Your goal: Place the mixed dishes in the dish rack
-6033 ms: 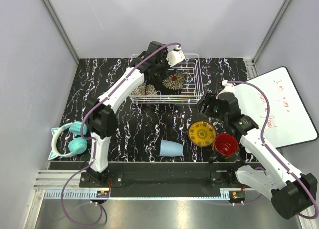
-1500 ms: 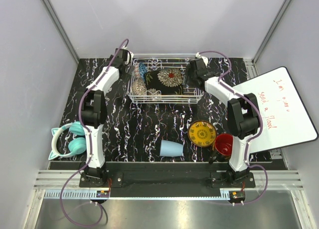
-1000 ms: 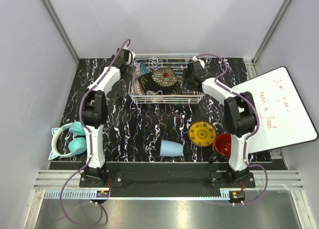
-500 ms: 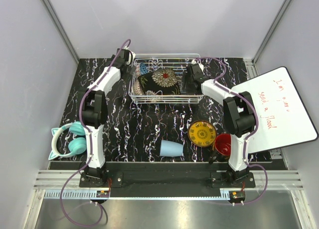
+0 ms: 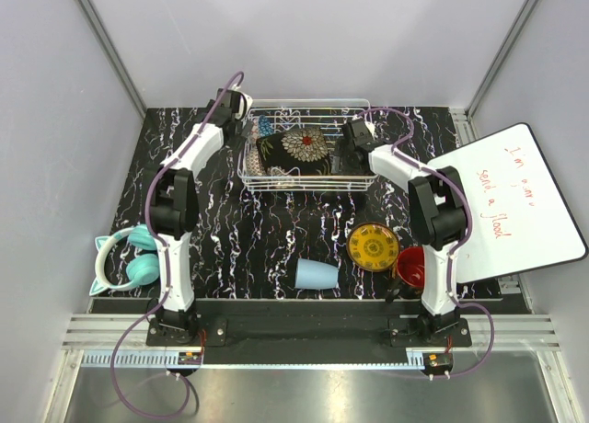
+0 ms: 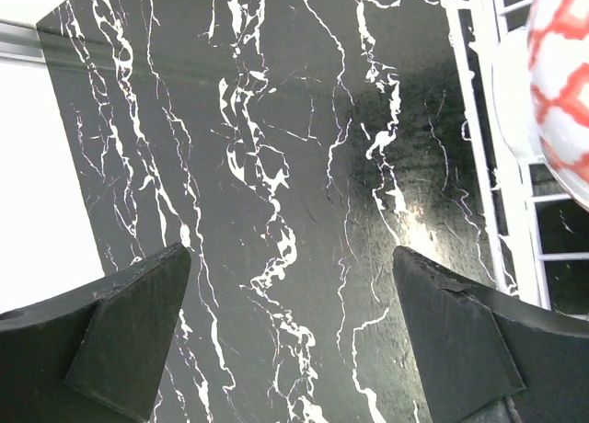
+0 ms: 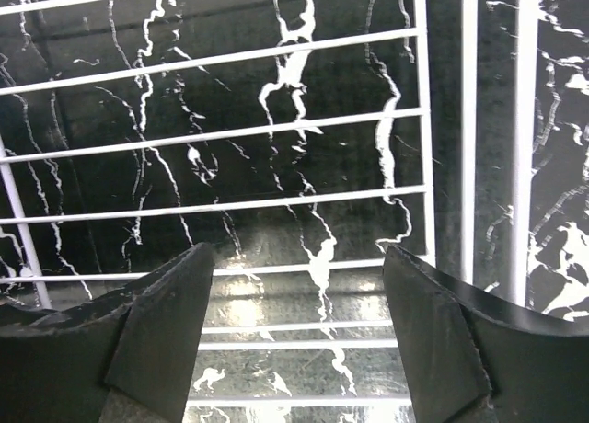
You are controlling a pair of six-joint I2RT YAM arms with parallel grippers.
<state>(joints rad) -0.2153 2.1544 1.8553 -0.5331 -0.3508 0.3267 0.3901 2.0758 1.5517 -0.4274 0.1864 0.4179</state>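
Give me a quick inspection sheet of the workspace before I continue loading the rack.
Surface: black marbled table, no spills seen.
Job's things: black square floral plate, blue patterned bowl and beige patterned bowl in the dish rack; yellow plate, light-blue cup and red-inside mug on the table.
Clutter: teal headphones left; whiteboard right.
Grippers: left gripper open beside the rack; right gripper open over its wires; both empty.
Cables: purple cables loop along both arms.
Surroundings: grey walls, nothing else seen.

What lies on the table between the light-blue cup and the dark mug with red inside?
The yellow ornate round plate lies there, nearer the red-inside dark mug than the light-blue cup. The top external view shows it.
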